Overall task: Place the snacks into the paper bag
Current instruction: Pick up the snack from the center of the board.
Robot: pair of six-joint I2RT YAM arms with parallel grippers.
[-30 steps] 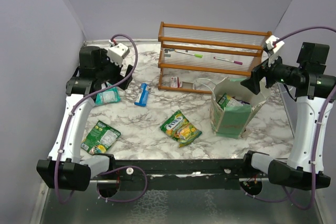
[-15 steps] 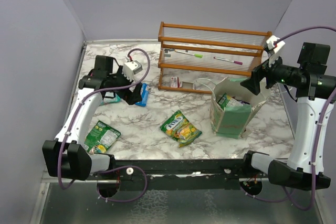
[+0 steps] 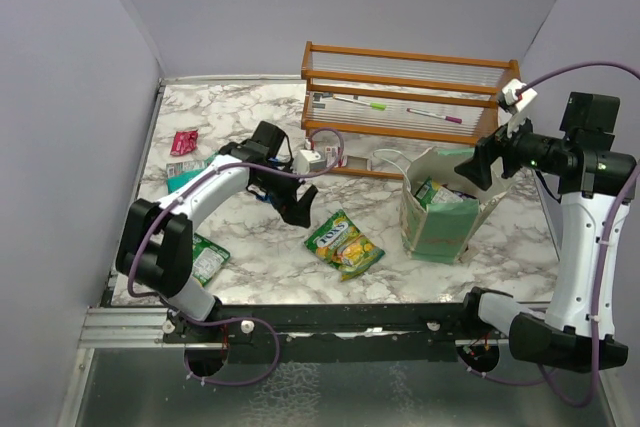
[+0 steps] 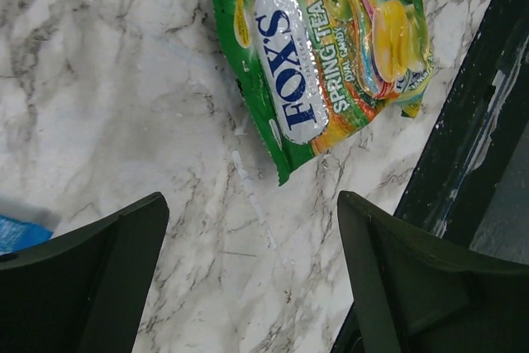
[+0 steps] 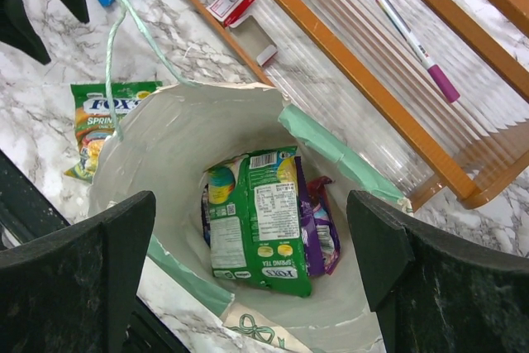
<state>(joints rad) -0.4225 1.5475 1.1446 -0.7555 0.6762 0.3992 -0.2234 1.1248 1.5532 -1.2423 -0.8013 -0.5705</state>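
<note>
Nearest the arm bases, one green-and-yellow packet lies flat, partly covered by the left arm, well behind the left gripper. That gripper is held low over the marble table, its fingers spread wide with nothing between them. Just ahead of the fingertips, offset toward the right finger, a second green-and-yellow packet marked FOX'S is laid flat and is not touched. Its long axis is judged to run roughly crosswise to the reach, a little slanted, so a short advance and perhaps a wrist turn are likely called for. A scrap of the blue bar wrapper is seen on the left finger's outer side. The left arm is stretched out and folded inward, with the wrist pitched down.

Farther to that gripper's right, beyond the packet, the paper bag is stood upright, mouth open, and a green packet and a purple one are held inside. The right gripper is hung just above the bag's mouth, fingers parted and empty, so the loose packet is far nearer the left gripper. Behind the left gripper, past the elbow, a teal packet and a red-pink packet are found on the table, and the wooden rack is set farthest back
</note>
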